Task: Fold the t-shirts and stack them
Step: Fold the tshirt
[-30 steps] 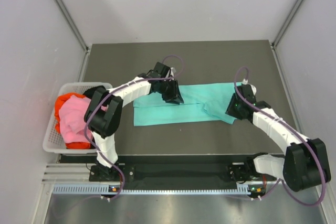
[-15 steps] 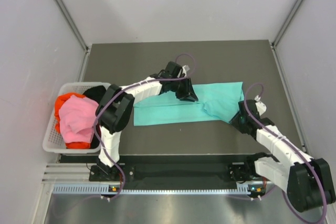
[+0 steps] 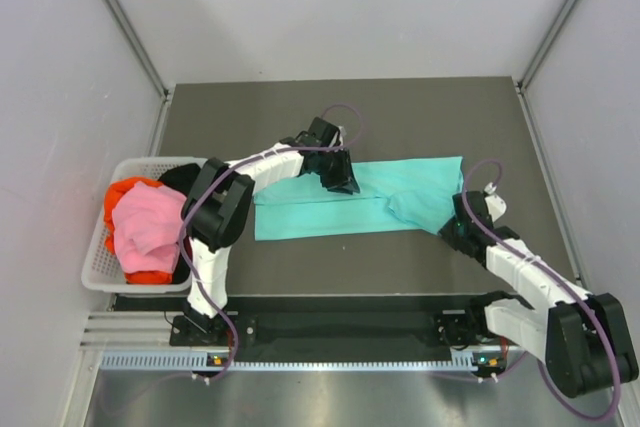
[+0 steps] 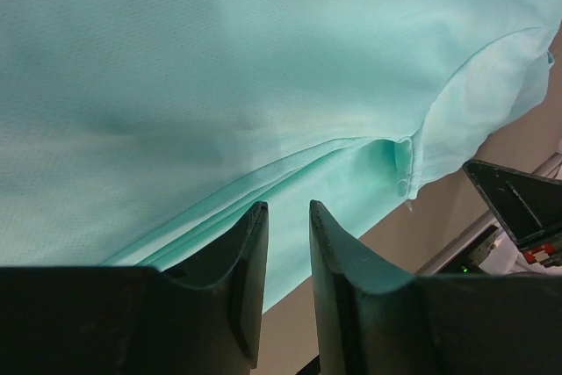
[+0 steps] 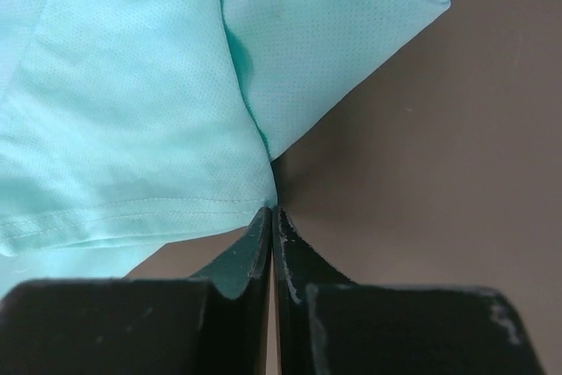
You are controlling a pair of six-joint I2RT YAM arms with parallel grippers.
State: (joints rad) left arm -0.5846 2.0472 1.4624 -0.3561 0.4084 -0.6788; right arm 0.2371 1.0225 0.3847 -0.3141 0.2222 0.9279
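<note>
The teal t-shirt (image 3: 330,205) lies spread in a long band across the middle of the dark table (image 3: 400,117). My left gripper (image 3: 340,183) hovers low over its upper middle; in the left wrist view the jaws (image 4: 287,210) stand a little apart over the teal cloth (image 4: 263,59), with nothing between them. My right gripper (image 3: 450,230) is at the shirt's lower right corner. In the right wrist view its jaws (image 5: 272,210) are shut, pinching the hem corner of the teal cloth (image 5: 132,111). The pink (image 3: 145,227), red-orange (image 3: 125,192) and black (image 3: 180,177) t-shirts lie bunched in the basket.
A white lattice basket (image 3: 95,277) stands at the table's left edge, beside the left arm's base. Grey walls close in on the left, back and right. A metal rail runs along the near edge.
My right gripper has moved a little toward the near edge and closed on the shirt's corner. My left gripper went right along the shirt, then came back a little left.
</note>
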